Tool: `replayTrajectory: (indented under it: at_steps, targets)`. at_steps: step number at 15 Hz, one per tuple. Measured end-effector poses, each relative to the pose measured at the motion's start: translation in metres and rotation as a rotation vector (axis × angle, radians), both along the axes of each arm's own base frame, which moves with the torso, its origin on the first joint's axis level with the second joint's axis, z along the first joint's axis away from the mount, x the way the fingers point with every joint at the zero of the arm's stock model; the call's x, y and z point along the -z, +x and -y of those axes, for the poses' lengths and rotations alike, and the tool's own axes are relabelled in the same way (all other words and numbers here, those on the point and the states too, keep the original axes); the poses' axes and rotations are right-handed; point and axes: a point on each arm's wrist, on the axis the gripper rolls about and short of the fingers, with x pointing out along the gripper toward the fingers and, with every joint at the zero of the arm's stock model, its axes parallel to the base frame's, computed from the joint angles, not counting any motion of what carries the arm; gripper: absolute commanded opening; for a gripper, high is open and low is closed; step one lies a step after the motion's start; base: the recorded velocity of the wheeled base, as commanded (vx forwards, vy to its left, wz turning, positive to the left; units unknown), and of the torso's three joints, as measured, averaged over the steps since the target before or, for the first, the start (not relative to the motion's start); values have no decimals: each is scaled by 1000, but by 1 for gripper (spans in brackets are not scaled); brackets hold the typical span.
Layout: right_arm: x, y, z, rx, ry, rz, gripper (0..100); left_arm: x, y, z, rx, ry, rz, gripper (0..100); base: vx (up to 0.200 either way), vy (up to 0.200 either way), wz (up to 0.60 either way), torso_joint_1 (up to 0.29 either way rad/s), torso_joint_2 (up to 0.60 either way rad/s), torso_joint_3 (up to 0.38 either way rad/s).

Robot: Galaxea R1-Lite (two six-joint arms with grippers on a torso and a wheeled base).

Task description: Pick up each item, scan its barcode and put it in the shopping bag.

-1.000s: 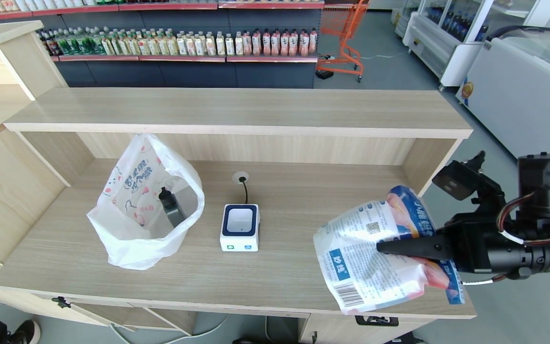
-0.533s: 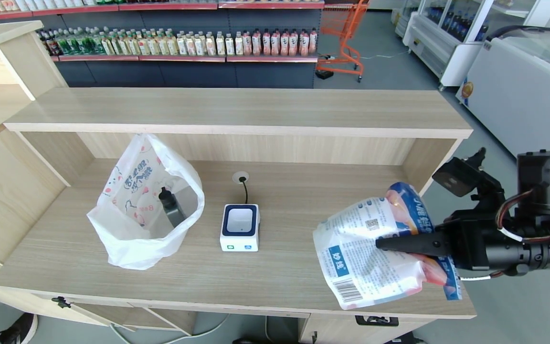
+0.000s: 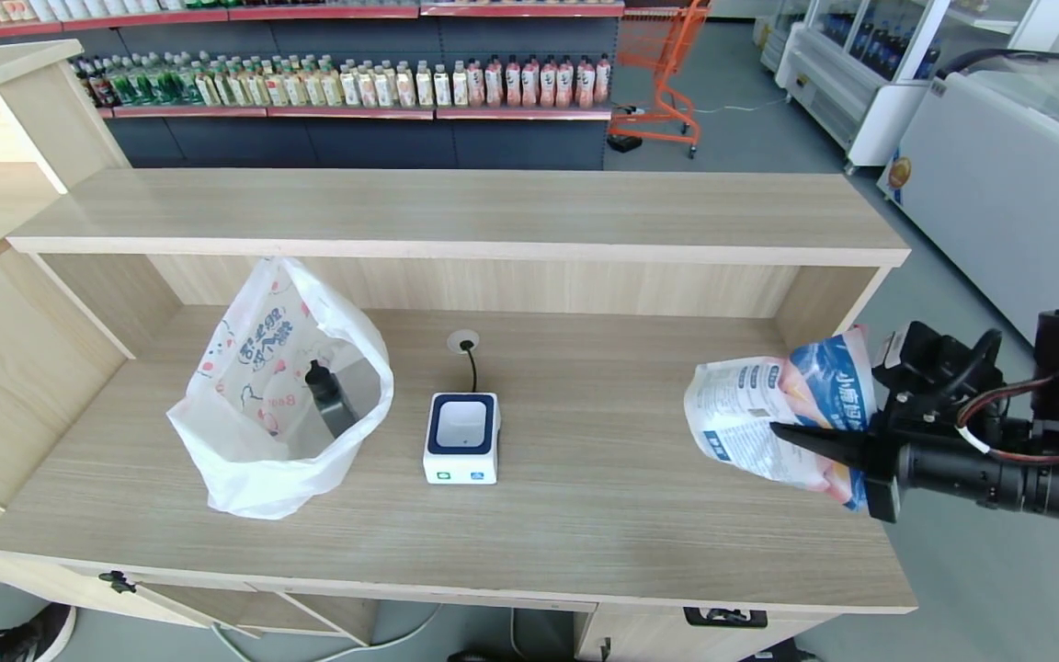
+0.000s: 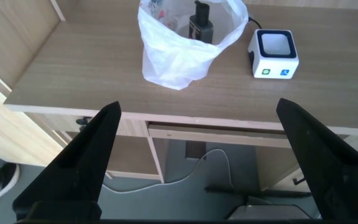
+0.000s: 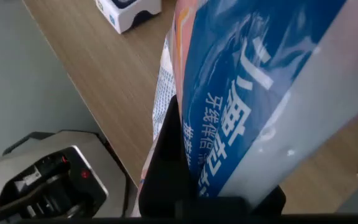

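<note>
1. Shopping bag (image 3: 254, 460): stands open on the left part of the counter (image 3: 585, 524). One dark bottle (image 3: 329, 405) sits upright inside it. Judgement: that item is finished.
2. Scanner (image 3: 462, 438): sits on the counter just right of the bag, window facing up, with nothing above it.
3. Snack packet (image 3: 759, 414): held in the air over the right end of the counter, well apart from the scanner and bag. No barcode can be made out on the side facing the head camera.
4. Progress, as a judgement: the packet is picked up but not yet scanned. Remaining steps are to carry it across to the scanner, present the barcode to the window, then place it in the bag. No other loose items lie on the counter.
5. Left gripper (image 4: 194, 162): fingers spread wide, holding nothing, touching nothing. It hangs in front of the counter's near edge, on the bag side.
6. Right gripper (image 3: 796, 439): fingers clamped on the packet, one dark finger lying across its near face. In the right wrist view the packet (image 5: 260, 93) sits pinched at the finger base.
</note>
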Motion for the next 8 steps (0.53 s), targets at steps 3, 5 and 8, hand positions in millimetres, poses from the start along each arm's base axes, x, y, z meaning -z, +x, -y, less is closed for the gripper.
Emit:
replayTrajectory:
  at_steps: [3,5,8]
  targets:
    - [1,-10,8,19,-76,61,0,0,0,0,0,0,0,100,0,0,0,0,0,0]
    - [1,-22,11,12,-103,86,0,0,0,0,0,0,0,100,0,0,0,0,0,0]
    - [-1,-34,13,8,-116,117,0,0,0,0,-1,2,0,100,0,0,0,0,0,0]
